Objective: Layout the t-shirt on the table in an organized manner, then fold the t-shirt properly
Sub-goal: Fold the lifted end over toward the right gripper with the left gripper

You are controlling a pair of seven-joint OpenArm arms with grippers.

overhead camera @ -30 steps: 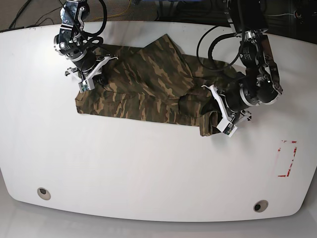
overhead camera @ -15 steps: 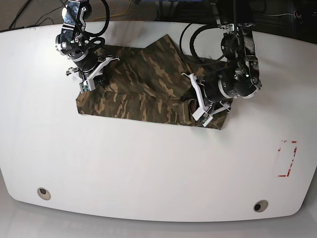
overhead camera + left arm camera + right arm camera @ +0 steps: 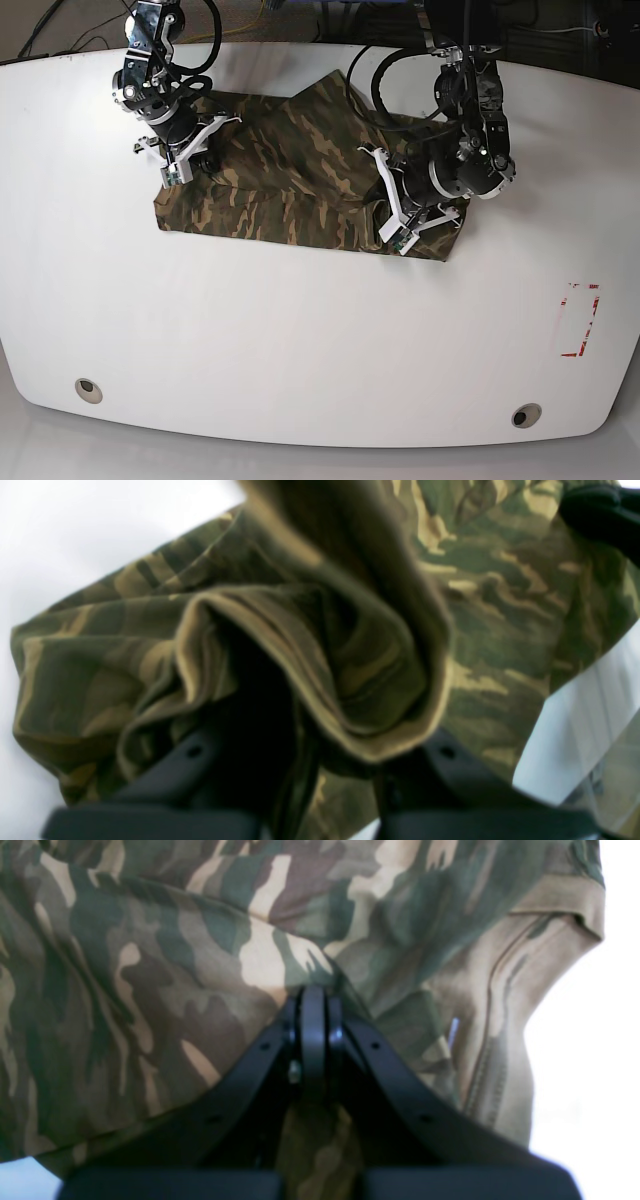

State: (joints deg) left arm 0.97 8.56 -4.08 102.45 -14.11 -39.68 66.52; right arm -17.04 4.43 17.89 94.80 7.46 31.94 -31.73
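The camouflage t-shirt (image 3: 290, 170) lies crumpled across the far middle of the white table (image 3: 300, 340). My right gripper (image 3: 176, 172) sits on the shirt's left end. In the right wrist view its fingers (image 3: 313, 1010) are pressed together, pinching the t-shirt (image 3: 150, 965). My left gripper (image 3: 396, 236) is low over the shirt's right part, near its front edge. In the left wrist view a thick rolled fold of the t-shirt (image 3: 325, 680) bulges out between the dark fingers (image 3: 440, 755), whose tips are hidden by the cloth.
A red-marked rectangle (image 3: 580, 320) sits near the table's right edge. Two round grommet holes (image 3: 88, 388) (image 3: 525, 414) lie near the front edge. Cables and dark clutter lie beyond the table's far edge (image 3: 320, 45).
My left gripper has swung left toward the shirt's middle, carrying its fold along, and the shirt's right end now lies flatter. The right gripper has stayed put.
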